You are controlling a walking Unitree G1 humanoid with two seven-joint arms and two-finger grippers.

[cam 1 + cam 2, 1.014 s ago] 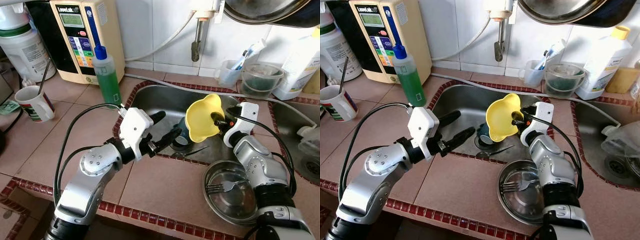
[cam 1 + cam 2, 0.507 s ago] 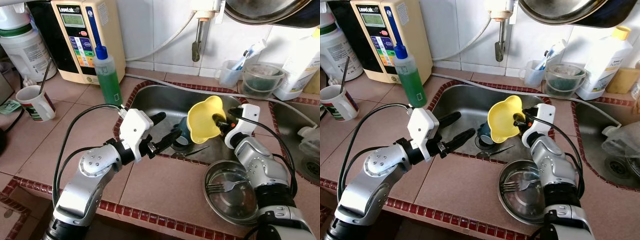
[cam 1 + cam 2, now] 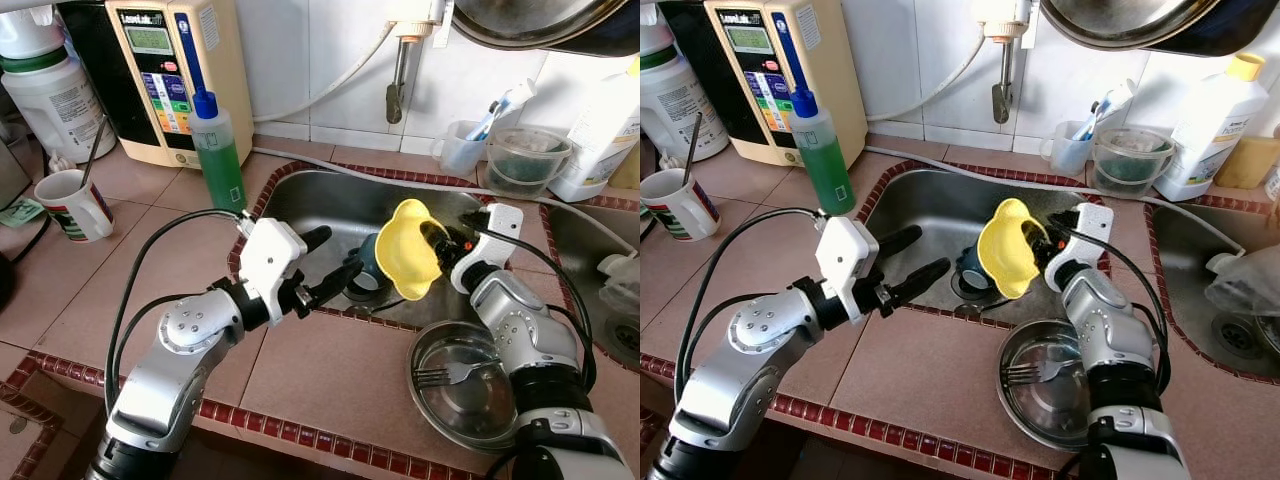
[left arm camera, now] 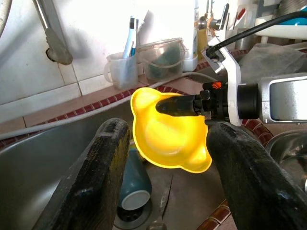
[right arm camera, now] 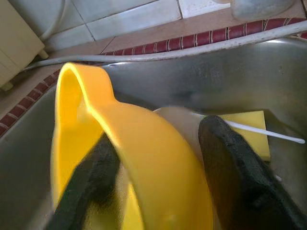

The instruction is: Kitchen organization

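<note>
The yellow bowl (image 3: 406,249), pinched at its rim by the right hand (image 3: 437,240) above the sink (image 3: 330,200), looks like light, stiff, slick plastic best held by that thin wall, while the left hand (image 3: 328,262) hovers spread.

The cream, box-shaped water appliance (image 3: 178,75) bears the brand "LeveLuk" at its top. Its smaller button labels are too small to read.
</note>
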